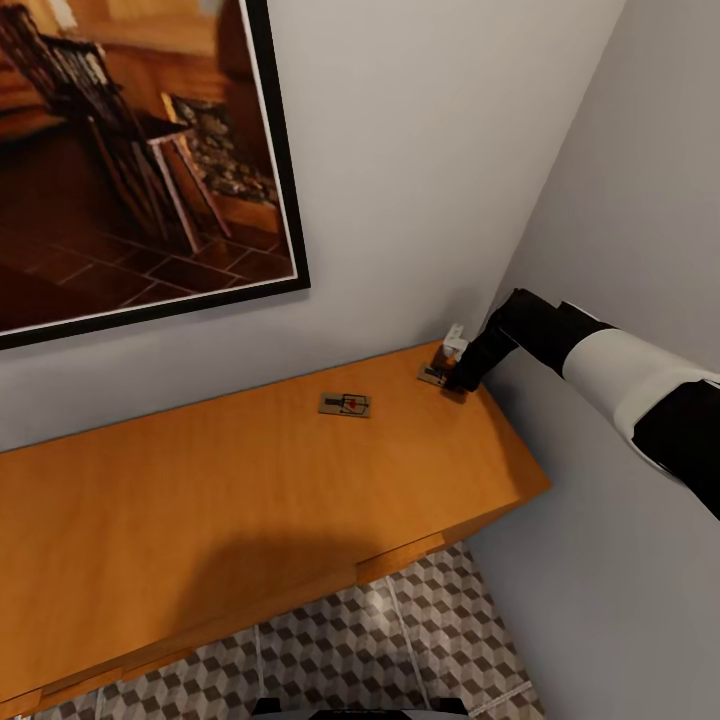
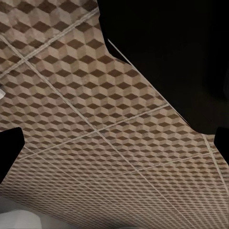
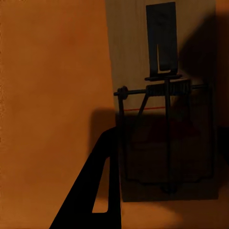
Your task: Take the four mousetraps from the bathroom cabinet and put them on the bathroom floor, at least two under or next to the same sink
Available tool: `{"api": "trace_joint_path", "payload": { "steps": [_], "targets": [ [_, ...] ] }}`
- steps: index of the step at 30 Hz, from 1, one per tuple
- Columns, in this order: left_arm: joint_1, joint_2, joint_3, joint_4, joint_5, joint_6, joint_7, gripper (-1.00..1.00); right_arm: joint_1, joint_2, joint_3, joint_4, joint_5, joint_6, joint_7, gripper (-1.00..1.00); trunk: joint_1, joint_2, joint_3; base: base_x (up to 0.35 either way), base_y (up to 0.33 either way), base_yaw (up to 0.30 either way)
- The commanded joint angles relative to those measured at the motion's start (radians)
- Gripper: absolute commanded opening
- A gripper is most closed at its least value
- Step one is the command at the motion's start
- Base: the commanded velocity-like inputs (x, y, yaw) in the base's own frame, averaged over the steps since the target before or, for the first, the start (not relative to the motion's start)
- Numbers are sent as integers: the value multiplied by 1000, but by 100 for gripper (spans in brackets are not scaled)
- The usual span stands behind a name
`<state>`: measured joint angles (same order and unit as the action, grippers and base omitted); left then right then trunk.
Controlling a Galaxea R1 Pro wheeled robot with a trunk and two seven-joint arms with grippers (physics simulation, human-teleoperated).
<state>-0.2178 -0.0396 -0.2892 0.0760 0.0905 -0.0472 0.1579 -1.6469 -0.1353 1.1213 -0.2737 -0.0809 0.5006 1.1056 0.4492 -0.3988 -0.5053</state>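
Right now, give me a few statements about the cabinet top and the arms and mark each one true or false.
1. Two mousetraps lie on the cabinet top, one mid-top and one near the corner. True.
2. The right gripper is at the corner mousetrap. True.
3. The mid-top mousetrap sits on the bathroom floor. False: it lies on the cabinet.
4. The left wrist view looks at the cabinet top. False: it looks at the cube-patterned tiles.
5. A framed picture hangs above the cabinet. True.

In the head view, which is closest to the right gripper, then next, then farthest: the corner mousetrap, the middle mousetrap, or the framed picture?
1. Corner mousetrap, right at the right gripper, at the cabinet's far right end.
2. Middle mousetrap, further left on the cabinet top.
3. Framed picture, up on the wall at left.
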Motion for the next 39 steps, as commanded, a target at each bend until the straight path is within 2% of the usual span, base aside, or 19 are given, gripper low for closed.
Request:
{"api": "trace_joint_path", "payload": {
  "steps": [1, 23, 29, 33, 35, 39],
  "targets": [
    [-2, -1, -8, 4, 9, -5, 2, 100, 55, -2, 23, 0, 3, 16, 0, -100, 1, -1, -2, 0, 0, 0],
    [-2, -2, -8, 4, 9, -5, 2, 100, 45, -1, 22, -1, 3, 64, 0, -100, 1, -1, -2, 0, 0, 0],
    [-2, -2, -8, 4, 9, -5, 2, 100, 43, -2, 18, -22, 2, 114, -1, -100, 1, -1, -2, 0, 0, 0],
    [-2, -2, -8, 4, 10, -5, 2, 100, 42, -3, -23, -62, 3, 148, -2, -100, 1, -1, -2, 0, 0, 0],
    [-2, -2, -8, 4, 9, -5, 2, 100, 42, -3, -75, -84, 3, 175, -3, -100, 1, -1, -2, 0, 0, 0],
    [-2, -2, -8, 4, 9, -5, 2, 100, 42, -4, -131, -117, 5, 209, -6, -100, 1, -1, -2, 0, 0, 0]
  ]
}}
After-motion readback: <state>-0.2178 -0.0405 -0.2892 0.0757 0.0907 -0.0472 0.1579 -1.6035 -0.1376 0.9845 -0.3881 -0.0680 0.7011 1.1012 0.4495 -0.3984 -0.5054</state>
